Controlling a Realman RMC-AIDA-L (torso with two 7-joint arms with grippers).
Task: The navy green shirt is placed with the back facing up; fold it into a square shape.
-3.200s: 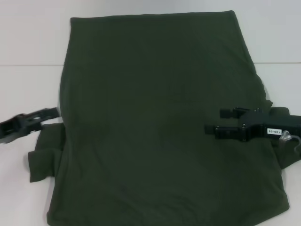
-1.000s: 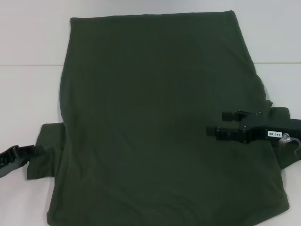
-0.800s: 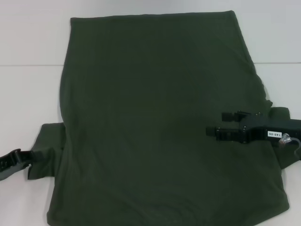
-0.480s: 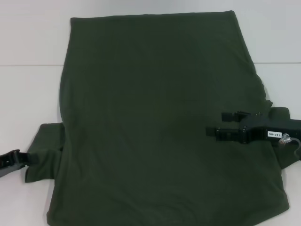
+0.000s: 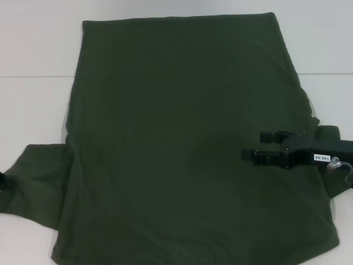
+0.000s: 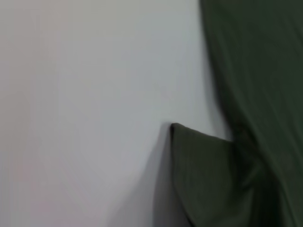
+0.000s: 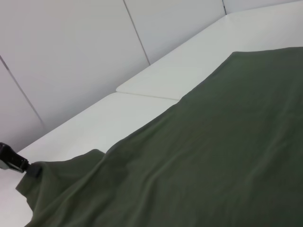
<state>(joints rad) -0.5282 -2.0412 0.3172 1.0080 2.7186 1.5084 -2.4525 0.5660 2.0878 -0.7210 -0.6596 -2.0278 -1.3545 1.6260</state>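
pinching left sleeve (image 5: 38, 171) at frame's left edge: left gripper (image 5: 3, 181) | shirt (image 5: 182, 138) body lies rightward | right gripper (image 5: 263, 144) parted, lower right

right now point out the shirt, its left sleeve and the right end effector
navy green shirt (image 5: 182, 138): head view, middle of the back panel
left sleeve (image 5: 38, 179): head view, middle of the pulled-out sleeve
right end effector (image 5: 263, 144): head view, between its fingertips

left gripper (image 5: 2, 181) far left — right gripper (image 5: 255, 146) open

Olive shirt (image 5: 182, 143) flat, plain side up
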